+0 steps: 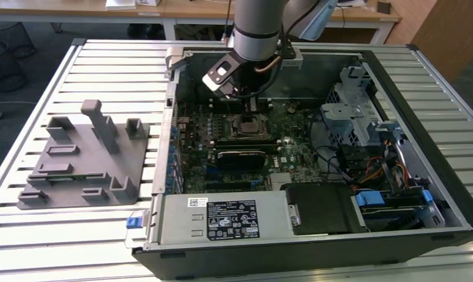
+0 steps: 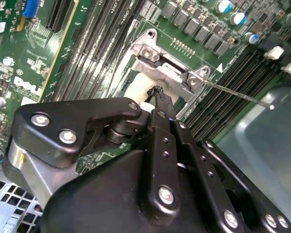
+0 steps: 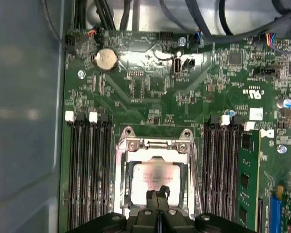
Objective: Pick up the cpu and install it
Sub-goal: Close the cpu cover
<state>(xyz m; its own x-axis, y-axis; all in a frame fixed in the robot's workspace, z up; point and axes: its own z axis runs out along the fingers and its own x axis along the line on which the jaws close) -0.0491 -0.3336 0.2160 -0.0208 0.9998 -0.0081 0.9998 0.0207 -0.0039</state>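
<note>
The cpu (image 3: 154, 175), a pale silver square, lies flat inside the socket frame (image 3: 155, 144) on the green motherboard. My gripper (image 3: 157, 195) is shut, its two black fingertips pressed together with nothing between them, right over the cpu's edge. In the second wrist view the closed fingertips (image 2: 157, 93) point down at the socket frame (image 2: 161, 68), and a thin metal lever (image 2: 235, 93) sticks out beside it. In the exterior view the gripper (image 1: 248, 107) hangs inside the open computer case just above the socket (image 1: 249, 126).
Memory slots (image 3: 87, 165) flank the socket on both sides. A big grey box with a label (image 1: 220, 218) sits at the case's near side. A drive cage and cables (image 1: 362, 126) are on the exterior view's right. A grey fixture plate (image 1: 83, 158) lies on the slatted table.
</note>
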